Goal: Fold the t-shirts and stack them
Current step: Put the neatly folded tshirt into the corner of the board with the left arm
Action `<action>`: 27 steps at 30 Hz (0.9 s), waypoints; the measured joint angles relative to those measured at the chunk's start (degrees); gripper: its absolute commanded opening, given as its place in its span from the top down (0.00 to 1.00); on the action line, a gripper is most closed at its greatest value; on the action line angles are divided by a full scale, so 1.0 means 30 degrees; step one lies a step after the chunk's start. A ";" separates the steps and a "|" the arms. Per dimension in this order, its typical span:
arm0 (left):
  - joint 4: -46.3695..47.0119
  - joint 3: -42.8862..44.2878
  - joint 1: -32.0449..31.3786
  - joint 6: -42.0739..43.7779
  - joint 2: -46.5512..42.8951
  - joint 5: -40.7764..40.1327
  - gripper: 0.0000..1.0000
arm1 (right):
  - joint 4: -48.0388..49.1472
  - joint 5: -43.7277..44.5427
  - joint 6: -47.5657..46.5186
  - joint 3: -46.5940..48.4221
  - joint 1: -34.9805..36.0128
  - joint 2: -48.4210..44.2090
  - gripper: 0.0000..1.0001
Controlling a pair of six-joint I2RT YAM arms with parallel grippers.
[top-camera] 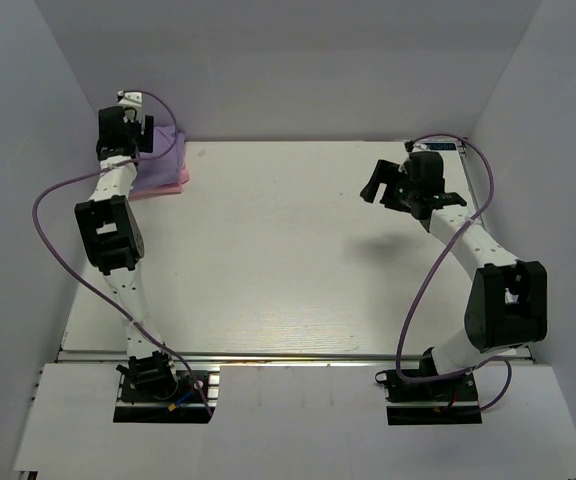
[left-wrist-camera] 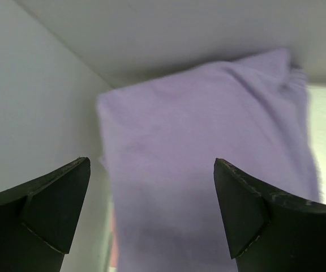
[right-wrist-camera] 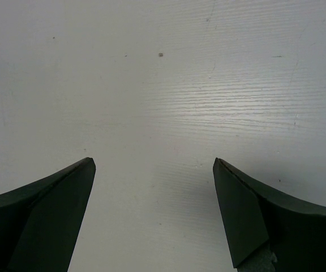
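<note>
A folded lavender-purple t-shirt (top-camera: 168,152) lies on top of a folded pink t-shirt (top-camera: 172,187) in the far left corner of the table. My left gripper (top-camera: 130,138) hovers over this stack, open and empty. In the left wrist view the lavender t-shirt (left-wrist-camera: 208,153) fills the space between and beyond the open fingers (left-wrist-camera: 55,198), and a thin sliver of the pink t-shirt (left-wrist-camera: 113,229) shows at its left edge. My right gripper (top-camera: 386,190) is open and empty above the bare table at the far right. The right wrist view (right-wrist-camera: 154,187) shows only the table surface.
The white table (top-camera: 288,260) is enclosed by pale walls on the left (top-camera: 18,200), back and right. Purple cables (top-camera: 53,195) loop beside both arms. The arm bases (top-camera: 158,385) sit at the near edge.
</note>
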 measured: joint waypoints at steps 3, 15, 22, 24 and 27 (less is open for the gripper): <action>-0.1333 -0.0073 -0.0182 -0.1239 -0.0240 0.1719 0.00 | 0.0189 0.0000 -0.0015 -0.0437 0.0000 -0.0452 0.10; -0.0357 -1.4957 -0.7395 -0.7577 -1.2043 0.5260 0.00 | 0.1275 -0.0066 -0.0503 -0.5049 0.0000 -0.4568 0.10; -0.0313 -1.9198 -1.1679 -0.9326 -1.7267 0.3956 0.00 | 0.2849 -0.0780 -0.0641 -0.9180 0.0000 -0.7512 0.10; -0.0386 -1.9708 -1.2473 -0.9595 -1.7660 0.3330 0.00 | 0.3089 -0.0831 -0.0590 -1.0054 0.0000 -0.7890 0.10; -0.0838 -2.0699 -1.3529 -0.9938 -1.8163 0.2484 0.00 | 0.3315 -0.0794 -0.0539 -1.0877 -0.0007 -0.8014 0.10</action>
